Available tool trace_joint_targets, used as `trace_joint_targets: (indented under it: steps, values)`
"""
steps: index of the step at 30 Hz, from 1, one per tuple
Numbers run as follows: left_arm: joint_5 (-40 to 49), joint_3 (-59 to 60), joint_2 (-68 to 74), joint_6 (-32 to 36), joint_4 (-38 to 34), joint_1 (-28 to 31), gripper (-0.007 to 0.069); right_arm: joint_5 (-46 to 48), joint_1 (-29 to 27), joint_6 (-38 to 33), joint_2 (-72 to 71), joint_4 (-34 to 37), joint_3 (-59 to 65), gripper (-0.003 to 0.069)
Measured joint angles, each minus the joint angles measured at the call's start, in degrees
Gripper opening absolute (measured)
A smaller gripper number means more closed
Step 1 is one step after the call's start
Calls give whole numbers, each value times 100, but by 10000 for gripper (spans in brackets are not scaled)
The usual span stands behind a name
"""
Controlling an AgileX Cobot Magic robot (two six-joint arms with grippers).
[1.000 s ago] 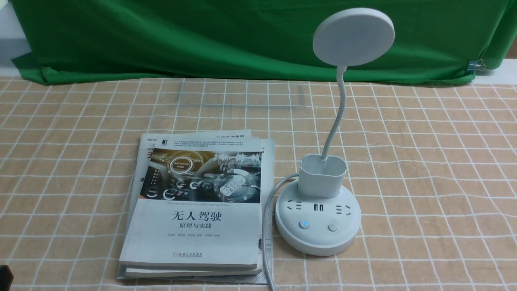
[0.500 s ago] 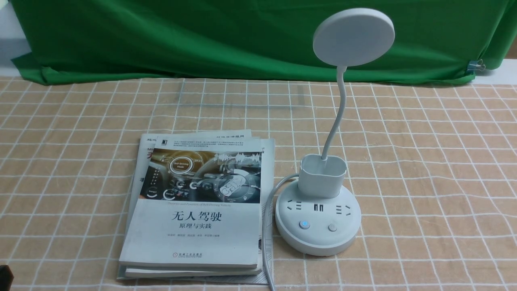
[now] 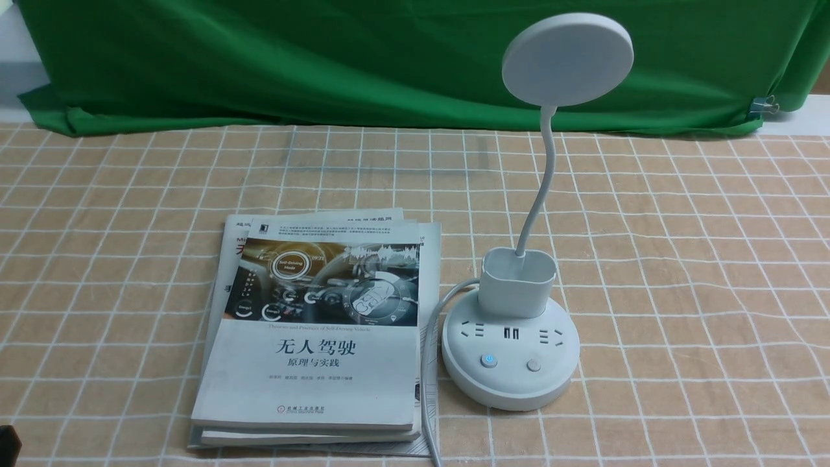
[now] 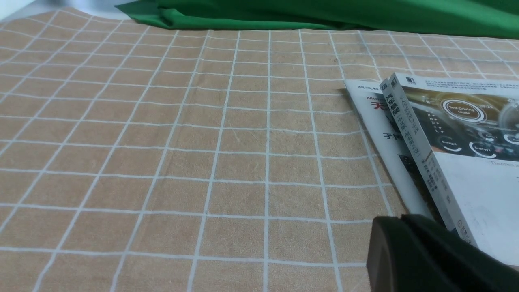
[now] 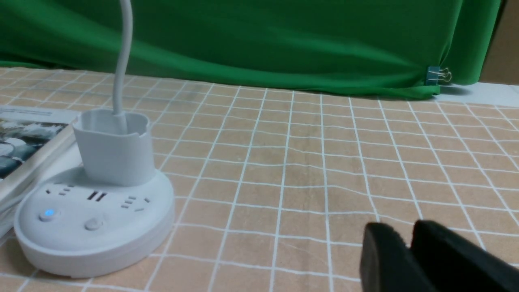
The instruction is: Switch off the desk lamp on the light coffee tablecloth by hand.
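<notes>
The white desk lamp (image 3: pixel 511 363) stands on the light coffee tablecloth (image 3: pixel 681 259), right of centre. Its disc head (image 3: pixel 567 58) is raised on a thin neck above the pen cup (image 3: pixel 517 282). The round base has two buttons; the left button (image 3: pixel 488 360) glows blue, the right button (image 3: pixel 533 365) is plain. The base also shows in the right wrist view (image 5: pixel 93 219). My right gripper (image 5: pixel 407 231) is slightly open and empty, low over the cloth, well apart from the base. My left gripper (image 4: pixel 399 219) is shut and empty beside the books. Only a black sliver of the left arm (image 3: pixel 8 444) shows in the front view.
A stack of books (image 3: pixel 318 331) lies just left of the lamp, also in the left wrist view (image 4: pixel 466 162). The lamp's white cord (image 3: pixel 428 363) runs between books and base toward the front edge. A green backdrop cloth (image 3: pixel 324 58) hangs behind, held by a binder clip (image 3: pixel 765 104).
</notes>
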Motion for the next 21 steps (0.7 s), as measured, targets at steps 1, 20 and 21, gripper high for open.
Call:
trace_joint_targets:
  steps: [1, 20, 21]
  values:
    - [0, 0, 0, 0, 0, 0, 4, 0, 0, 0, 0, 0, 0, 125]
    - [0, 0, 0, 0, 0, 0, 4, 0, 0, 0, 0, 0, 0, 176]
    - [0, 0, 0, 0, 0, 0, 4, 0, 0, 0, 0, 0, 0, 179]
